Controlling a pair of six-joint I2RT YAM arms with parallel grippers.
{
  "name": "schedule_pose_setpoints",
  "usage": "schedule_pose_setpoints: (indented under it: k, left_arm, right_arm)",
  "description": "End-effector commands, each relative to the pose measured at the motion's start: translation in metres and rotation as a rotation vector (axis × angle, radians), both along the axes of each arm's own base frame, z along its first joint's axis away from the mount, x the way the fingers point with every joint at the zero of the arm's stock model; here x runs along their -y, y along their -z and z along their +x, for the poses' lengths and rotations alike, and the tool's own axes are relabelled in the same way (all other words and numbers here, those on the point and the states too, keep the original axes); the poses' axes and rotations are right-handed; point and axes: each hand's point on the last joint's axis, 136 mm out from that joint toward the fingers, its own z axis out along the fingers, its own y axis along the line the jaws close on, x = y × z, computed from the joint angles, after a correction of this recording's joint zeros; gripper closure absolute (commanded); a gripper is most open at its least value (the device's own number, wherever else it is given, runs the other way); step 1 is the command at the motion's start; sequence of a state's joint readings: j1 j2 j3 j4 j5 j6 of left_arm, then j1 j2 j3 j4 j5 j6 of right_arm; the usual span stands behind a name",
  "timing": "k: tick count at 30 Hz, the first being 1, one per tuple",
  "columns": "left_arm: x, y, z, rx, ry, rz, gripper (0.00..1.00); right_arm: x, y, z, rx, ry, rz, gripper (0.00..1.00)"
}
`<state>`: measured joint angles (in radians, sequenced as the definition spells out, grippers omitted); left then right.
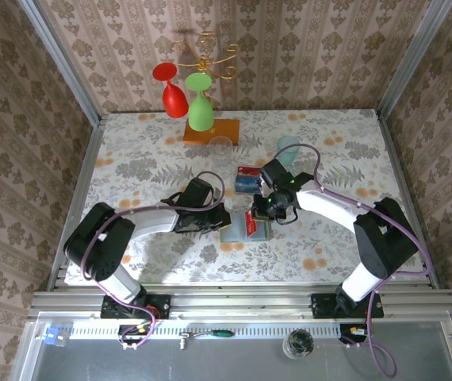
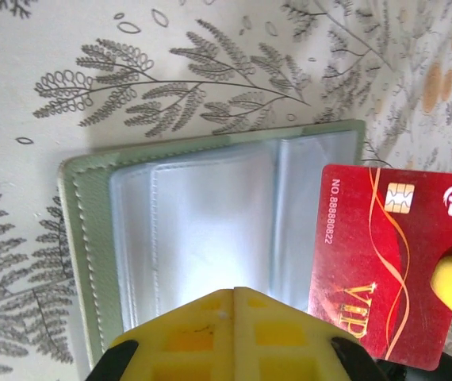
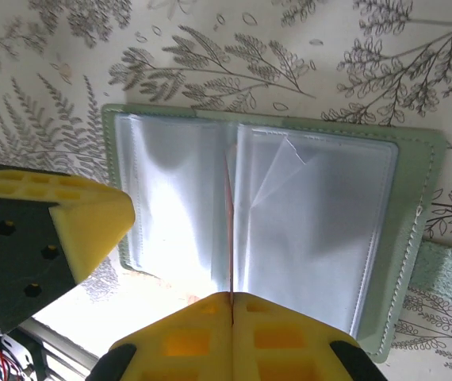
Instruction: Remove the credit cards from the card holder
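The card holder [image 1: 234, 232] lies open on the table, its clear sleeves facing up [image 2: 202, 230] [image 3: 313, 230]. My left gripper [image 2: 234, 290] [image 1: 215, 220] is shut, its tips above the holder's left edge with nothing between them. My right gripper [image 3: 231, 295] [image 1: 262, 213] is shut on the red credit card [image 2: 384, 262], which stands on edge over the holder's right side. In the right wrist view the card is a thin red line [image 3: 230, 226] at the holder's fold. A blue credit card [image 1: 247, 181] lies flat on the table behind the holder.
A pale teal cup [image 1: 288, 147] and a clear glass [image 1: 223, 144] stand behind the cards. Red [image 1: 172, 89] and green [image 1: 201, 107] goblets hang upside down on a rack with a wooden base [image 1: 212, 131] at the back. Metal rails frame the table's sides.
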<state>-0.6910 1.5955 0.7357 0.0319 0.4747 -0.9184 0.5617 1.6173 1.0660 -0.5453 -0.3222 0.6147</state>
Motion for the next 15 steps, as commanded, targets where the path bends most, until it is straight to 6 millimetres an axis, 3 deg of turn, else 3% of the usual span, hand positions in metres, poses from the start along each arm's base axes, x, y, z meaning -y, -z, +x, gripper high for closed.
schedule_pose_setpoints:
  k: [1, 5, 15]
  left_arm:
    - [-0.006, -0.011, 0.001, 0.024, 0.006, 0.012, 1.00]
    - [-0.010, -0.019, 0.002, 0.042, -0.002, 0.014, 0.99]
    - [-0.030, -0.022, 0.000, 0.052, -0.044, 0.025, 0.97]
  right_arm:
    - [0.013, -0.019, 0.004, 0.042, -0.018, -0.042, 0.95]
    - [0.022, -0.030, 0.011, 0.086, -0.094, -0.072, 0.95]
    - [0.038, -0.045, 0.030, 0.365, -0.594, -0.294, 1.00]
